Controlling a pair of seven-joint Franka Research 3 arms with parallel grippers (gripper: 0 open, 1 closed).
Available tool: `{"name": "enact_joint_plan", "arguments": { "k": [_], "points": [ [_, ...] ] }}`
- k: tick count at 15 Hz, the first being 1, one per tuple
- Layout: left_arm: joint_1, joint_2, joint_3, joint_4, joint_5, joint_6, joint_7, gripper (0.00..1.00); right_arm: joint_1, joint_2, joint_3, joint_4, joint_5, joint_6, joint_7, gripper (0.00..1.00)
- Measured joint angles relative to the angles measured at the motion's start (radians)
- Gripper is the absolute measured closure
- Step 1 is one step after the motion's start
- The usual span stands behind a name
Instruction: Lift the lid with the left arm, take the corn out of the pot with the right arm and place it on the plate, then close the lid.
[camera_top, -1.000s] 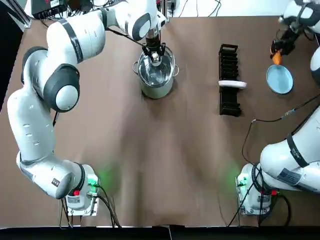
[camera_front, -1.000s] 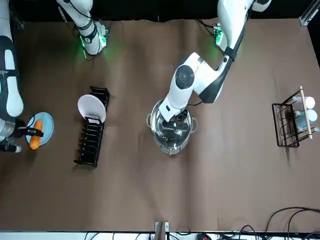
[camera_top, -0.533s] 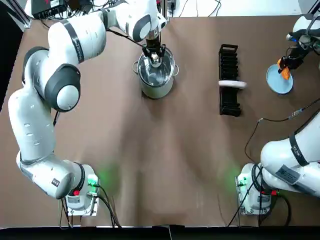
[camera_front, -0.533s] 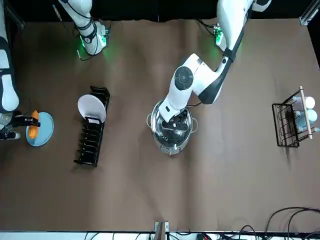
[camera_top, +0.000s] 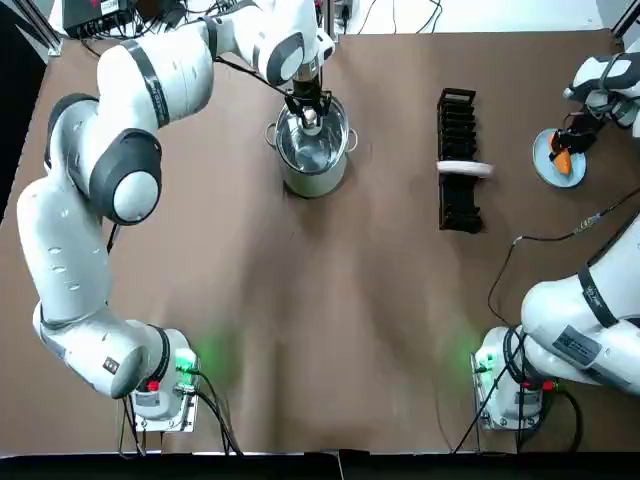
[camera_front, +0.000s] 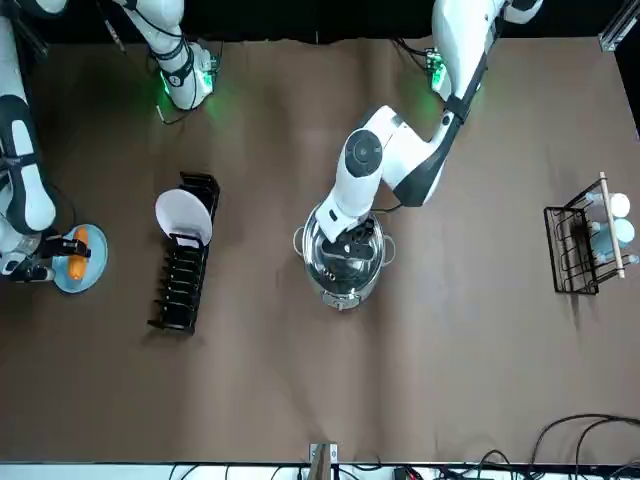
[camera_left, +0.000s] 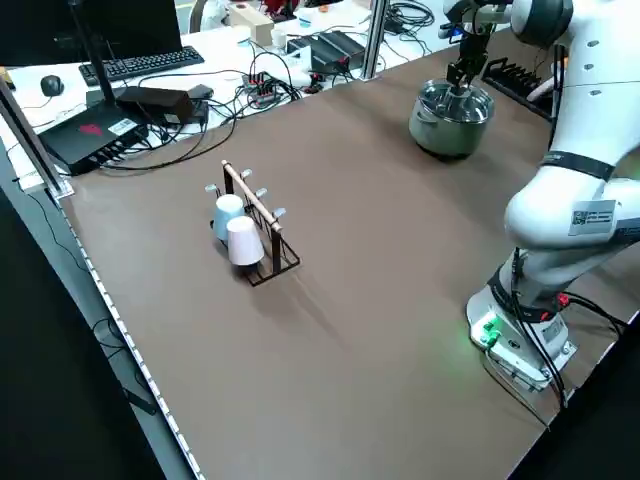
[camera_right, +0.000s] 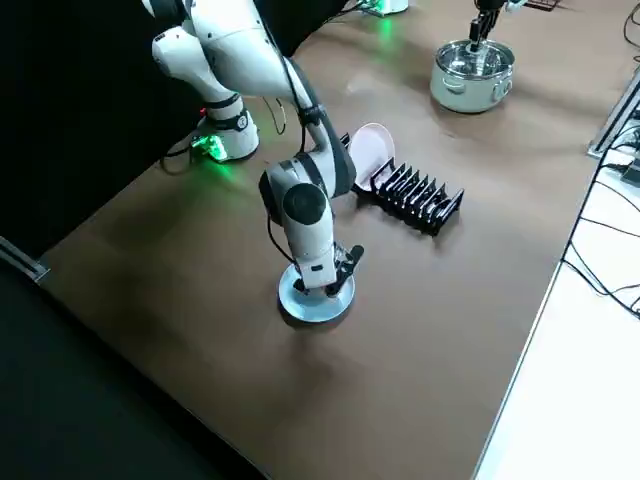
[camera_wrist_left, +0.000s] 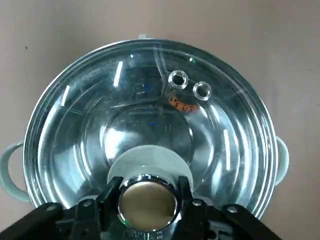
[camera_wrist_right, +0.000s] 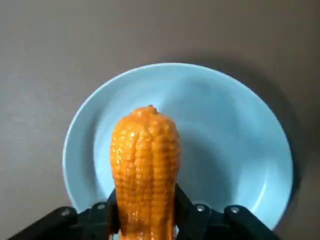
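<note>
The steel pot (camera_top: 312, 155) stands at the far middle of the table with its glass lid (camera_wrist_left: 150, 120) on or just over it. My left gripper (camera_top: 308, 112) is shut on the lid's knob (camera_wrist_left: 146, 201). Inside the pot I see no corn through the glass. Far right, the blue plate (camera_top: 552, 163) lies flat, and my right gripper (camera_top: 570, 142) is shut on the orange corn (camera_wrist_right: 144, 165) directly over the plate (camera_wrist_right: 230, 150). Whether the corn touches the plate I cannot tell. From the front, the corn (camera_front: 76, 248) lies across the plate's (camera_front: 84, 276) middle.
A black dish rack (camera_top: 458, 190) holding one white plate (camera_top: 465, 169) stands between pot and blue plate. A wire rack with cups (camera_front: 588, 242) sits at my far left. A cable (camera_top: 540, 240) trails on the table near my right arm.
My right gripper has carried the corn from beyond the plate's far edge to over its middle and lower. The left gripper stays on the lid knob.
</note>
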Motion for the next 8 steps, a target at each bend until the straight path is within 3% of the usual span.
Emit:
{"name": "enact_joint_plan", "arguments": {
  "k": [8],
  "points": [
    [-0.002,0.0,0.0,-0.001,0.007,-0.002,0.0,0.49,-0.002,0.014,0.001,0.003,0.0,0.018,0.0,0.6]
  ]
}}
